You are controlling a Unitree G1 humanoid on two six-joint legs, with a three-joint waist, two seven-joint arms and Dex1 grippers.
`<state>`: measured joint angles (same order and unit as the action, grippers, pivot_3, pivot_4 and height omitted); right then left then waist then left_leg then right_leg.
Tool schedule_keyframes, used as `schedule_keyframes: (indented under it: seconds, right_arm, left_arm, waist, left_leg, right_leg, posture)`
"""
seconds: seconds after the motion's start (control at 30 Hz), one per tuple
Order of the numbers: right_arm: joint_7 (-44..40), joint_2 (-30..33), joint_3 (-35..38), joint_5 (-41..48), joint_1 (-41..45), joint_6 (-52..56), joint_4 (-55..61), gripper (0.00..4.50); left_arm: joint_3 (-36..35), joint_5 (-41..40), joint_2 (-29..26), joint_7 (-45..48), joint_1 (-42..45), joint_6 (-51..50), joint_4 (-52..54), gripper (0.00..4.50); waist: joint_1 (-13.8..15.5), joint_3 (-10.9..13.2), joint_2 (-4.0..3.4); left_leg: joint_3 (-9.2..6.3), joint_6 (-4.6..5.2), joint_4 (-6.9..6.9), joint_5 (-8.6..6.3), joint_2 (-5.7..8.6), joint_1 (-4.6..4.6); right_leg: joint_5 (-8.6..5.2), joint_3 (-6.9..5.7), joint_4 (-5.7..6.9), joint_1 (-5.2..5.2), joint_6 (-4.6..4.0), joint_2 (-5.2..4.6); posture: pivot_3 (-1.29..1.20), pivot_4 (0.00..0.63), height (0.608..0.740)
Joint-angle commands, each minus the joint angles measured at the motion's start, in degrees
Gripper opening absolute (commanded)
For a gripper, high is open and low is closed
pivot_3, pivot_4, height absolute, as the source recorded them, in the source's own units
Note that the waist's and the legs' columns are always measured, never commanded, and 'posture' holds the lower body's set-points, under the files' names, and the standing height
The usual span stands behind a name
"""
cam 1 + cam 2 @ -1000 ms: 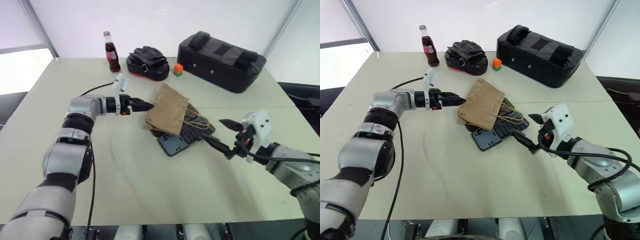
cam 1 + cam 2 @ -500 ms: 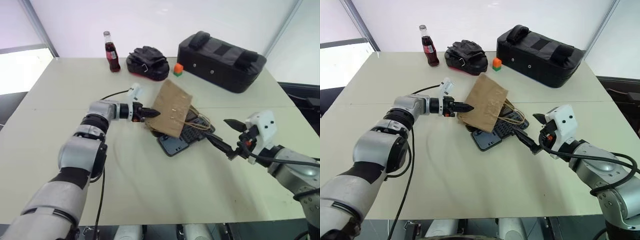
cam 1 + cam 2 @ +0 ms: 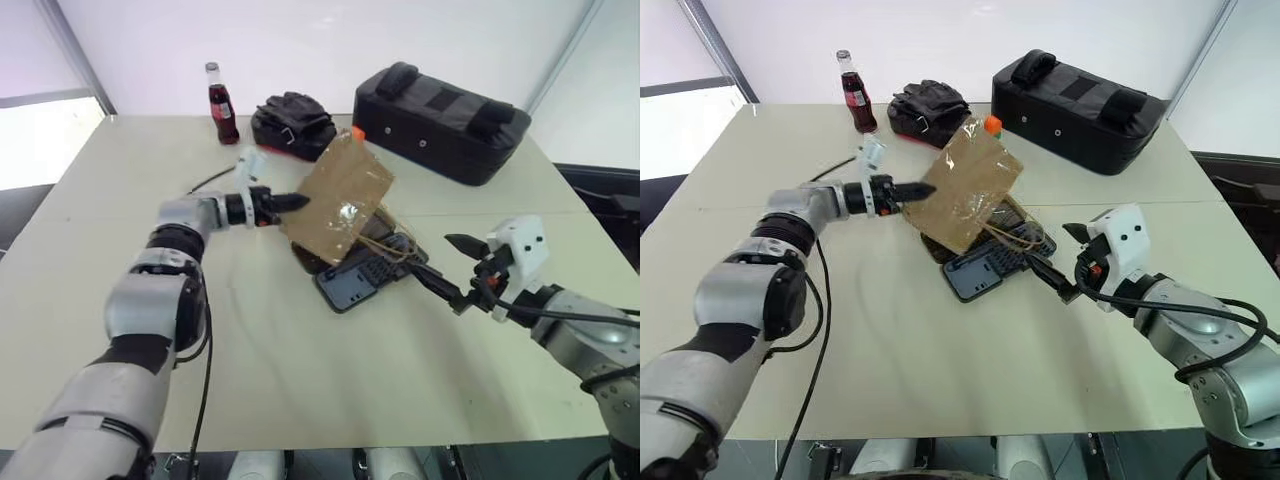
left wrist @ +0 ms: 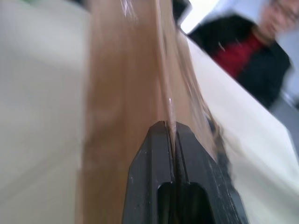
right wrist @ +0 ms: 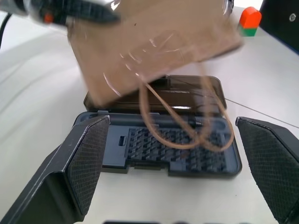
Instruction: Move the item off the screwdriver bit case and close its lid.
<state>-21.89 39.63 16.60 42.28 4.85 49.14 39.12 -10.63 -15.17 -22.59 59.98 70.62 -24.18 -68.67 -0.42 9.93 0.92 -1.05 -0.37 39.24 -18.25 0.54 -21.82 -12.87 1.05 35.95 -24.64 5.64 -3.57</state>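
Left hand (image 3: 925,187) pinching the paper bag (image 3: 965,190), we lift until its handles (image 3: 1025,241) (trailing) clear the case (image 3: 985,266); right hand (image 3: 1048,248) spread.

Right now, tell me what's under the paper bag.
The open bit case, with the bag's string handles draped on it. The raised paper bag hides part of the lid.

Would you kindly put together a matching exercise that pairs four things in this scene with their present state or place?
Things:
1. paper bag
2. bit case
3. right end effector
4. bottle

States:
A. open and empty, beside the case
B. standing upright, far behind the case
C. lying with its lid open
D. pinched by the left end effector, tilted in the air, handles dangling over the case

Pairs: 1-D, 2-C, 3-A, 4-B
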Motion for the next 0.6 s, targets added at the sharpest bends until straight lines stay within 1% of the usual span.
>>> schedule_keyframes:
  seconds: [0.03,0.07,0.1,0.13,0.23,0.33,0.4,0.47,0.53,0.6]
  right_arm:
    - [-0.2,-0.9,0.4,0.6,1.0,-1.4,1.0,4.50]
    - [-0.2,-1.1,0.4,1.0,1.3,-1.4,1.0,4.50]
    - [-0.1,-1.6,0.5,1.7,2.1,-1.4,0.9,4.50]
    - [0.0,-2.1,0.8,2.5,2.8,-1.3,0.8,4.50]
    - [0.3,-3.0,1.1,3.8,5.4,-1.4,-0.5,4.50]
    - [-0.5,-2.9,1.3,4.1,6.7,-1.4,-2.2,4.50]
    - [-1.4,-2.6,0.9,3.5,7.0,-1.9,-3.4,4.50]
    - [-2.1,-2.7,0.3,3.0,7.1,-2.4,-4.3,4.50]
    - [-2.6,-3.0,-0.6,2.6,7.5,-2.9,-5.1,4.50]
    - [-2.8,-3.3,-1.4,2.2,7.9,-3.4,-5.7,4.50]
  left_arm:
    - [-5.0,-0.2,-5.8,-14.2,-0.7,5.6,7.5,0.06]
    - [-5.1,1.4,-6.9,-19.3,-2.8,8.4,10.3,0.06]
    - [-5.8,2.1,-8.1,-24.0,-5.5,8.0,13.7,0.06]
    - [-6.1,2.3,-8.9,-26.1,-8.6,6.7,18.1,0.06]
    - [-8.8,-1.9,-9.7,-27.5,-19.7,-1.4,36.6,0.06]
    - [-12.7,-3.2,-10.1,-34.5,-28.1,-7.2,50.5,0.06]
    - [-15.5,-3.5,-10.3,-38.5,-32.3,-8.3,56.8,0.06]
    - [-18.7,-3.9,-9.4,-43.3,-35.3,-9.6,61.5,0.06]
    - [-22.1,-4.0,-7.8,-48.2,-38.3,-9.6,64.8,0.06]
    - [-23.7,-3.0,-6.8,-51.5,-40.8,-8.0,66.5,0.06]
  waist:
    - [-0.7,0.0,0.02]
    - [-0.8,0.0,0.02]
    - [-0.8,0.0,0.01]
    - [-0.9,0.0,-0.01]
    - [-0.6,0.0,-0.03]
    - [0.1,0.0,0.13]
    - [0.8,0.0,0.37]
    - [1.1,0.0,0.41]
    - [1.1,0.0,0.40]
    - [1.1,0.0,0.38]
  left_leg:
    - [0.01,0.00,0.00,0.00,-0.03,0.00]
    - [0.03,0.00,-0.02,0.00,-0.07,0.02]
    - [0.05,0.00,-0.03,0.00,-0.09,0.07]
    - [0.10,-0.01,-0.06,0.00,-0.11,0.15]
    - [0.27,-0.02,-0.15,0.01,-0.17,0.33]
    - [0.24,-0.04,-0.07,0.02,-0.16,0.22]
    - [0.22,-0.05,-0.04,0.02,-0.11,0.18]
    - [0.22,-0.06,-0.04,0.01,-0.11,0.17]
    - [0.23,-0.06,-0.06,0.01,-0.07,0.18]
    - [0.28,-0.06,-0.07,0.01,-0.06,0.24]
  right_leg:
    - [0.00,0.01,0.04,-0.03,0.00,0.01]
    - [0.00,0.04,0.07,-0.06,0.00,0.01]
    - [0.00,0.06,0.10,-0.06,0.00,0.01]
    - [0.00,0.11,0.13,-0.05,0.00,0.01]
    - [0.00,0.26,0.17,-0.01,0.00,0.01]
    - [0.01,0.24,0.14,0.01,-0.01,-0.06]
    - [0.01,0.24,0.13,0.01,-0.01,-0.13]
    - [0.01,0.24,0.07,0.01,-0.01,-0.14]
    - [0.01,0.24,0.05,0.01,-0.01,-0.19]
    - [0.01,0.24,0.06,0.04,-0.01,-0.21]
  posture:
    - [0.00,0.150,0.740]
    - [0.00,0.150,0.740]
    - [0.00,0.150,0.740]
    - [0.00,0.150,0.740]
    - [0.00,0.150,0.740]
    - [0.00,0.150,0.740]
    - [0.00,0.150,0.740]
    - [0.00,0.150,0.740]
    - [0.00,0.150,0.740]
    - [0.00,0.150,0.740]
